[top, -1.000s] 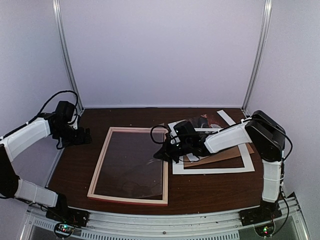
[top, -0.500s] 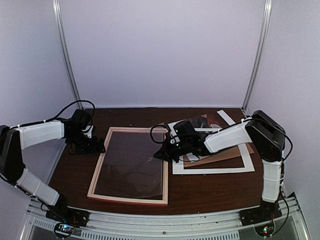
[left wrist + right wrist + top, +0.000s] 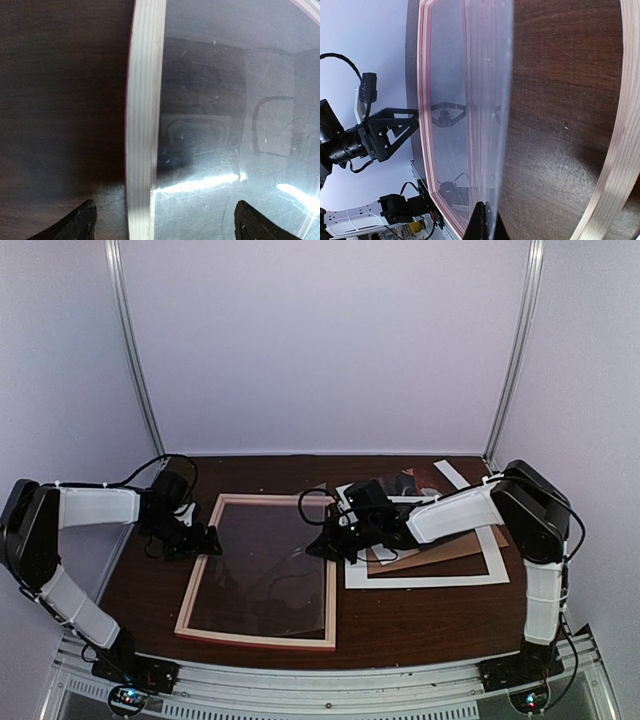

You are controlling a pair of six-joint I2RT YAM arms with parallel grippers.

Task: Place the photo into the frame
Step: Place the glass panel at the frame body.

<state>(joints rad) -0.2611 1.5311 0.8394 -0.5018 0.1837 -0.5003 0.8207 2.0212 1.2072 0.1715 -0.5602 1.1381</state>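
Note:
The frame (image 3: 203, 570) lies flat on the table with its pale wooden back up. My left gripper (image 3: 207, 538) hovers open at its left bar (image 3: 145, 125), one fingertip (image 3: 82, 224) outside the bar and the other over the inside. A clear sheet (image 3: 270, 575) rests in the frame and is tilted up at its right edge. My right gripper (image 3: 330, 542) is shut on that edge (image 3: 492, 210). The photo seems to be the dark and red sheet behind my right arm. My right arm partly covers an open white mat and a brown board (image 3: 445, 551) at the right.
The dark and red sheet, with a white strip (image 3: 452, 475), lies behind the right arm near the back wall. Bare dark table (image 3: 150, 580) lies left of the frame. Walls close in the left, right and back sides.
My left arm has swung right and down, from the table's left edge to the frame's left bar. The right gripper and the clear sheet have stayed put.

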